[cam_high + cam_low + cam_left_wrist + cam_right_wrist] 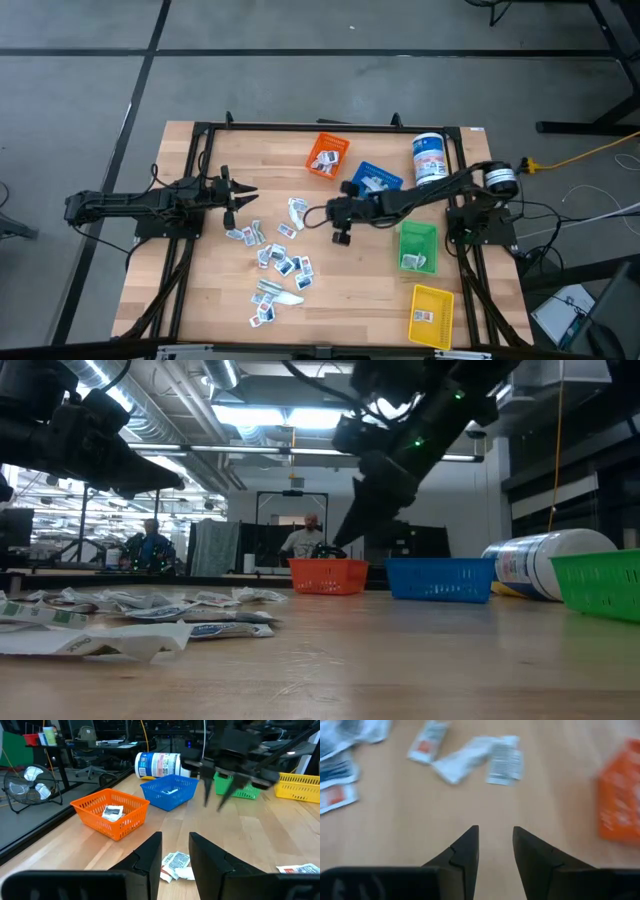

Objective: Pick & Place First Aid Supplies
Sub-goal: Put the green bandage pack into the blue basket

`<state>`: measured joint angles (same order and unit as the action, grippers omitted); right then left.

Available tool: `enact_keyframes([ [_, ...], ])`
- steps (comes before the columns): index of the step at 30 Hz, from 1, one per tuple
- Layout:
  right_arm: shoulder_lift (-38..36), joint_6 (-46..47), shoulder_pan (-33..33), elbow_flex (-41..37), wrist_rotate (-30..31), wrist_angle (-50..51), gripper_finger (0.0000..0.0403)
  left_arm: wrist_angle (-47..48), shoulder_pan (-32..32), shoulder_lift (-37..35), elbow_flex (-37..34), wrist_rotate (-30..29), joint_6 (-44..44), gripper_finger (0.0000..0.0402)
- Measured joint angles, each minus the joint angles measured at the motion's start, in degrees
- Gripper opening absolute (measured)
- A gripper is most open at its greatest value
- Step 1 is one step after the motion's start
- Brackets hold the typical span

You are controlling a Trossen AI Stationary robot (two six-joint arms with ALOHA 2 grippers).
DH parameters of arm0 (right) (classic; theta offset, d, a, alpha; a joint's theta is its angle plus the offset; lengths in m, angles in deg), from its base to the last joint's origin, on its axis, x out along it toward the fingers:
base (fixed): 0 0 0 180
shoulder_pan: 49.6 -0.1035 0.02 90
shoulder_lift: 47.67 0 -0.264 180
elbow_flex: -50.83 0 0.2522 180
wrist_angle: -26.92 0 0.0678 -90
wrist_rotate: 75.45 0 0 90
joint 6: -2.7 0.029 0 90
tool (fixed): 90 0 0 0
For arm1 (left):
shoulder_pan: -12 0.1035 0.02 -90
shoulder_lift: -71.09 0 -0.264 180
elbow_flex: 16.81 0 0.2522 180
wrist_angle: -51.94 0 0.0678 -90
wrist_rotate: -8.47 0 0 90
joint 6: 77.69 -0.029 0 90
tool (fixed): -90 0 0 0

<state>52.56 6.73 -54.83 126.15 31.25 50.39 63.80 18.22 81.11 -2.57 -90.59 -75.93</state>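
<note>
**Right tool hangs empty over the scattered packets**

The right tool [331, 213] hovers above the table [200, 290] near the middle, its arm reaching in from the right side. Its two fingers are parted with nothing between them, so it is released and empty. It points toward a small cluster of packets [485, 755] lying just ahead of it, which suggests it is lining up for a pick rather than carrying anything to a bin.

The left tool [243, 195] waits on the left side of the table, raised, fingers also apart with a narrow gap and nothing held.

The first aid packets [280, 262] lie loose on the bare wood between the two arms, in a ragged spread running from the centre toward the near edge. They are small, flat and white with blue, grey and red print; some overlap or sit crumpled, so edges stick up a little in the low view, which may give the fingers something to catch.

Some packets already rest in the bins: several show in the orange bin [111, 812], and others in the blue bin [376, 179], green bin [417, 247] and yellow bin [430, 316]. I judge the sorting well begun but mostly undone. A white canister [429, 158] lies on its side beside the blue bin.
</note>
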Motion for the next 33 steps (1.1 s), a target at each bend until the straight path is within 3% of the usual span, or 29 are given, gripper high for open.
enact_keyframes([
  [10, 8.0, -10.2, -3.2, 5.3, -1.8, -4.7, 0.012, 0.0, 0.0, 0.0, 0.0, 0.0, 0.0, 0.0091],
  [24, 14.8, -14.6, -3.5, 5.3, -20.4, -19.3, 0.012, 0.0, 0.0, 0.0, 0.0, 0.0, 0.0, 0.0093],
  [33, 14.7, -11.8, -2.6, 13.2, -16.2, -13.5, 0.012, 0.0, 0.0, 0.0, 0.0, 0.0, 0.0, 0.0092],
])
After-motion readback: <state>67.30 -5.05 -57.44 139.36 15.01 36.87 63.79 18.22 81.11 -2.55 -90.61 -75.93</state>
